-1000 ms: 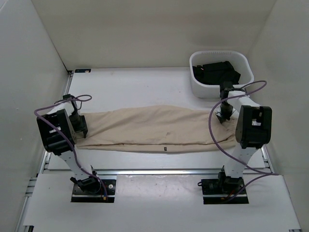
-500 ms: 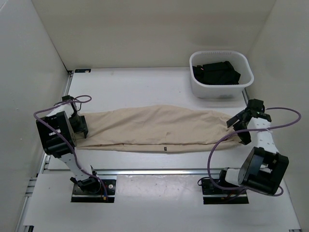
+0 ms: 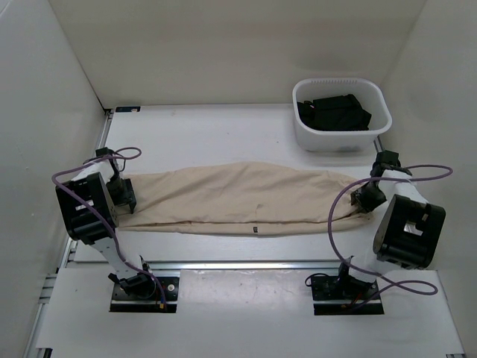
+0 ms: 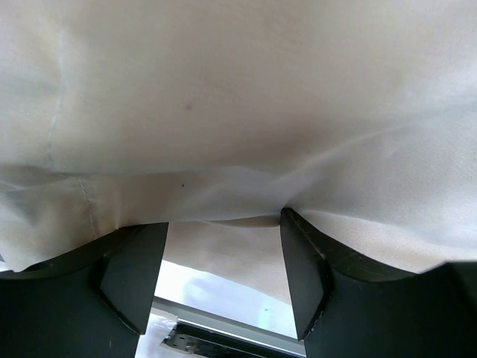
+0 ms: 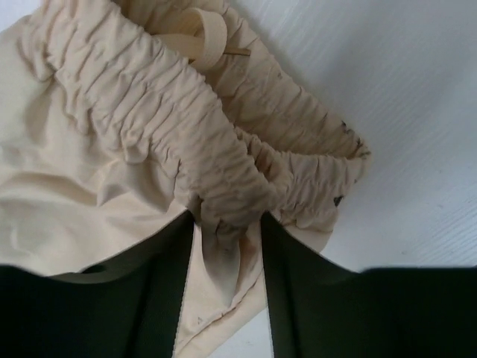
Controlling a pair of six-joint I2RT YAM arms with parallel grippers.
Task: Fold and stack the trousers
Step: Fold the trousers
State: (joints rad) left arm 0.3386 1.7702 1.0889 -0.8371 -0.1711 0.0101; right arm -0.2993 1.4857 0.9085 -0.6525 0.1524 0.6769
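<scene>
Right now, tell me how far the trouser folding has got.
Early. Done: the trousers lie flat in one long strip across the table. In hand: the right gripper pinches the gathered waistband; the left gripper sits at the leg end, fingers apart with cloth beneath them. Left: no crosswise fold shows, and nothing is stacked.

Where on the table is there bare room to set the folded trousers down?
Largest bare patch: the far table between the trousers and the back wall, left of the white bin. Only a thin strip between trousers and front rail. Crowded at both ends, by the left gripper and right gripper.
</scene>
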